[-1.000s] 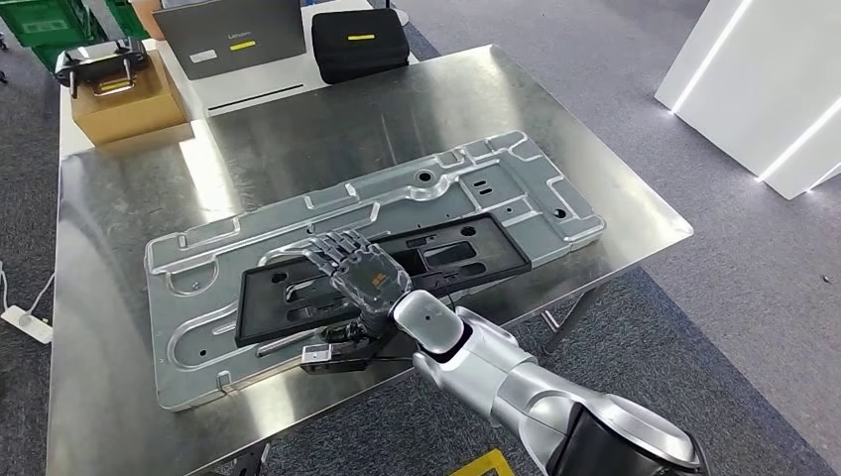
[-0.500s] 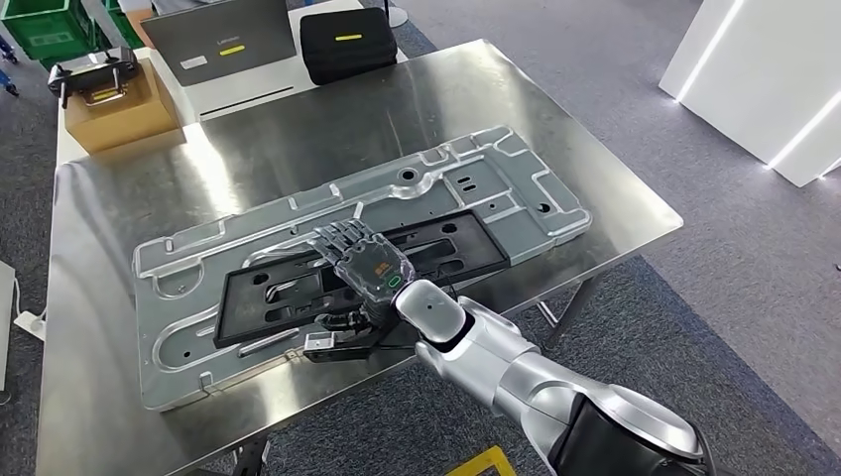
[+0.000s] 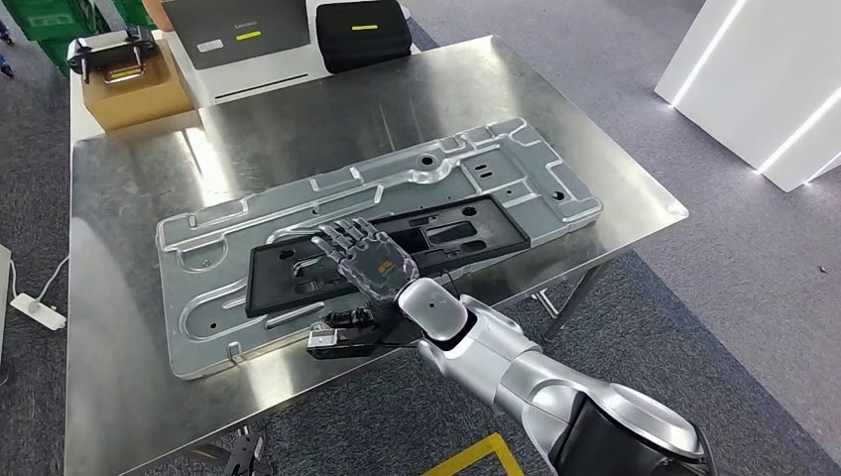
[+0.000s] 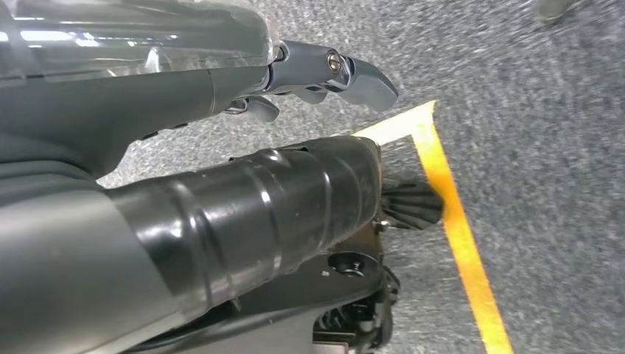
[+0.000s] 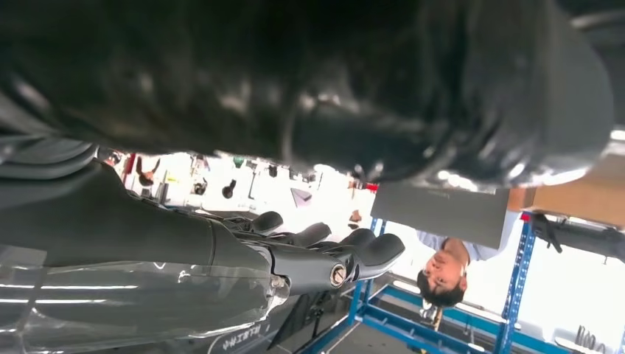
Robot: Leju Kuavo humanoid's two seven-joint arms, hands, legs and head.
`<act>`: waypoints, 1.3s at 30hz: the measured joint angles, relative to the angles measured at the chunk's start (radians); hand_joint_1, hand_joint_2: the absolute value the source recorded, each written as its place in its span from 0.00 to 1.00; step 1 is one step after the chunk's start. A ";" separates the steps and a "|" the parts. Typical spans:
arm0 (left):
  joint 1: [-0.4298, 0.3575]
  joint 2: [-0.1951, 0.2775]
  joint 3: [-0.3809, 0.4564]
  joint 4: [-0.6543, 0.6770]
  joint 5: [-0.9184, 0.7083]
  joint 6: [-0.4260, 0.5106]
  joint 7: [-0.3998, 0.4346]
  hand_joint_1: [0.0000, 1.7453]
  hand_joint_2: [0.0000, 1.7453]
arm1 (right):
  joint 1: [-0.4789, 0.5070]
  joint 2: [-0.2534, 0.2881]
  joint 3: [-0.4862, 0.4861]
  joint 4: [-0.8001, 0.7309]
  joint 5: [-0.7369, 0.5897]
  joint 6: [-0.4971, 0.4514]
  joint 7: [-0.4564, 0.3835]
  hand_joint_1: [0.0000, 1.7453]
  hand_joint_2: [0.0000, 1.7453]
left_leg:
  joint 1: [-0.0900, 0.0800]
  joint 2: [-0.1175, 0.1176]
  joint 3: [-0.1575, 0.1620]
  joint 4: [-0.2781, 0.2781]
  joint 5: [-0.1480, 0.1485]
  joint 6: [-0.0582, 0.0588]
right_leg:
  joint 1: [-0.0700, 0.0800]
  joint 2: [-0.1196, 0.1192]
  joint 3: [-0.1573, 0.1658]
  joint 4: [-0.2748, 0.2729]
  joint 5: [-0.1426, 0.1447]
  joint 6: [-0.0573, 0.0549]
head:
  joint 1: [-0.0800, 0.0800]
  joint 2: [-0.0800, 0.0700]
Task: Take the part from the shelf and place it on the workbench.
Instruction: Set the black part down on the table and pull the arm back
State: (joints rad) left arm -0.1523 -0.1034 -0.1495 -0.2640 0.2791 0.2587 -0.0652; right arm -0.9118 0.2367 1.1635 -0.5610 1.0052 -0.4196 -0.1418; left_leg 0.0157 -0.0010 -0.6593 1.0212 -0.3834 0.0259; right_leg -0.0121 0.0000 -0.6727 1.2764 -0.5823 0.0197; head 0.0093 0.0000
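part: black flat frame lying on grey stamped panel on workbench | long axis 8-to-2 o'clock | right hand: over part's middle, fingers spread, holding nothing | left hand: fingers extended, holding nothing

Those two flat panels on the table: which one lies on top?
The black panel: it lies on the bigger silver panel, under the robot's right hand.

Workshop: steel workbench, blue racking

One black part, one metal panel, one cardboard box, one laptop, one black case.
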 joint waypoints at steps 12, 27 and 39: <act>0.007 0.000 0.000 0.000 0.001 -0.013 0.010 0.00 0.00 | -0.011 0.007 0.000 0.004 0.002 0.000 0.002 0.00 0.00 | 0.005 -0.003 -0.090 0.198 -0.144 -0.054 | 0.008 -0.007 0.084 -0.272 0.144 -0.062 | 0.000 0.000; 0.006 0.000 0.000 0.000 0.005 -0.015 0.012 0.00 0.00 | -0.012 0.006 0.000 0.015 0.003 -0.008 0.008 0.00 0.00 | 0.000 0.005 0.092 -0.023 -0.061 0.004 | 0.005 -0.004 -0.082 -0.059 0.053 -0.003 | 0.002 0.000; 0.013 0.000 0.000 0.000 0.024 -0.014 0.013 0.00 0.00 | -0.014 0.011 0.000 0.019 -0.022 -0.012 0.007 0.00 0.00 | -0.005 0.003 -0.026 -0.010 0.024 -0.036 | 0.019 -0.003 0.156 -0.281 0.089 -0.053 | 0.001 0.000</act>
State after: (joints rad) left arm -0.1392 -0.1035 -0.1499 -0.2641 0.3034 0.2452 -0.0522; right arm -0.9263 0.2473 1.1639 -0.5420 0.9834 -0.4315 -0.1344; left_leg 0.0109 0.0016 -0.6850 1.0113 -0.3594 -0.0100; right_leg 0.0067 -0.0034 -0.5165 0.9956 -0.4933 -0.0337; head 0.0105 0.0000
